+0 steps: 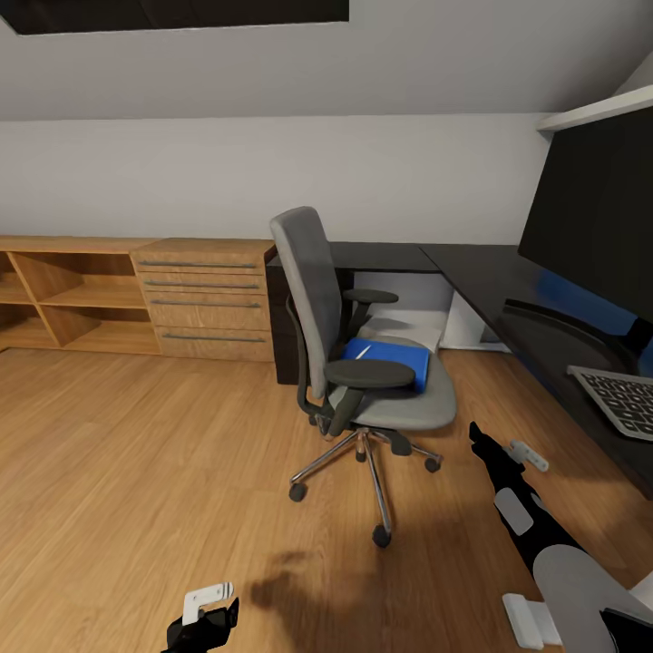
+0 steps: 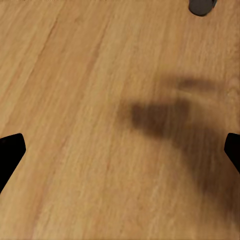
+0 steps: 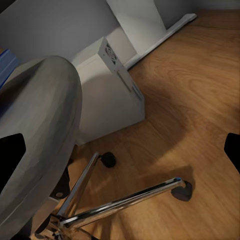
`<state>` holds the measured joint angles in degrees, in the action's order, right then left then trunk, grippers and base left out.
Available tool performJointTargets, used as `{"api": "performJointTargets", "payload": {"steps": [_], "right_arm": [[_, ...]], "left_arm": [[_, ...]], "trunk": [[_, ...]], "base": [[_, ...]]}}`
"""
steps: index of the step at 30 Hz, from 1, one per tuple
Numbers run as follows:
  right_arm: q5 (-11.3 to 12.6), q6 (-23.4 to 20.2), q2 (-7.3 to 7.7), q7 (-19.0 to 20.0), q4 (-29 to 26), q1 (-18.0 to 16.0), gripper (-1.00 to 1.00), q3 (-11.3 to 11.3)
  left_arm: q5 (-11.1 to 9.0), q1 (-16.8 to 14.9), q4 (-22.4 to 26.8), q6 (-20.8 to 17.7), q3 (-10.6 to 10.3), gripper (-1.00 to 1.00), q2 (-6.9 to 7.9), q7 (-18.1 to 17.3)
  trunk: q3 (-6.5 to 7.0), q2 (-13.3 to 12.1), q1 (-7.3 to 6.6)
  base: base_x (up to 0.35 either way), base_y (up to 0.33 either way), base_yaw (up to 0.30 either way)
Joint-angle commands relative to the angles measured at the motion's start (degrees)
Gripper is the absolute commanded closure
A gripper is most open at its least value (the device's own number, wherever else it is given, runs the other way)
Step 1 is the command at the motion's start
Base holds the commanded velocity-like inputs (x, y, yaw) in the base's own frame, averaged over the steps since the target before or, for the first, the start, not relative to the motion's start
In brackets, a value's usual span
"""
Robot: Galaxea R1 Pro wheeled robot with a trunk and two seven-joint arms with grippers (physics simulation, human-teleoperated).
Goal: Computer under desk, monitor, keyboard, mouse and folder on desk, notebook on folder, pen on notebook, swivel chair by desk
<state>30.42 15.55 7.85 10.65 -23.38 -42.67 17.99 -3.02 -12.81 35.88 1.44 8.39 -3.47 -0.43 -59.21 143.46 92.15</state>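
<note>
While the grey upholstered swivel chair (image 1: 363, 363) stands on its chrome five-star base on the plank floor (image 1: 136, 472), the flat bright blue folder (image 1: 388, 360) lies on its seat, a thin white pen (image 1: 364, 352) on top. Beside the chair runs the glossy black desk (image 1: 490, 281), bearing the slim keyboard (image 1: 621, 399) and wide black monitor (image 1: 594, 213). Behind the chair sits the light-grey boxy computer (image 3: 107, 95). Left gripper (image 2: 120, 150) wide open, right gripper (image 3: 120, 150) wide open too.

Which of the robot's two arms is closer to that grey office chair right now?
The right. Its end effector reaches up beside the swivel chair, just off the seat's edge. The left end effector hangs low over the bare wood floor, well short of the chair's castors.
</note>
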Motion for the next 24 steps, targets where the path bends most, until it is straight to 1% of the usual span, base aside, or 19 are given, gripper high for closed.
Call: {"api": "performJointTargets", "payload": {"steps": [1, 24], "right_arm": [[0.6, 0.1, -0.01, 0.5, 0.1, 0.0, -1.00, 0.2], [0.6, 0.1, -0.02, 0.5, 0.0, 0.0, -1.00, 0.2]], "left_arm": [[-0.3, 0.0, 0.0, 0.1, 0.1, -1.00, -0.04, -0.1], [-0.3, 0.0, -0.1, 0.1, 0.1, -1.00, -0.04, -0.1]], "trunk": [[-0.05, 0.0, -0.01], [-0.05, 0.0, -0.01]], "base": [[0.021, 0.000, 0.000], [0.002, 0.000, 0.000]]}}
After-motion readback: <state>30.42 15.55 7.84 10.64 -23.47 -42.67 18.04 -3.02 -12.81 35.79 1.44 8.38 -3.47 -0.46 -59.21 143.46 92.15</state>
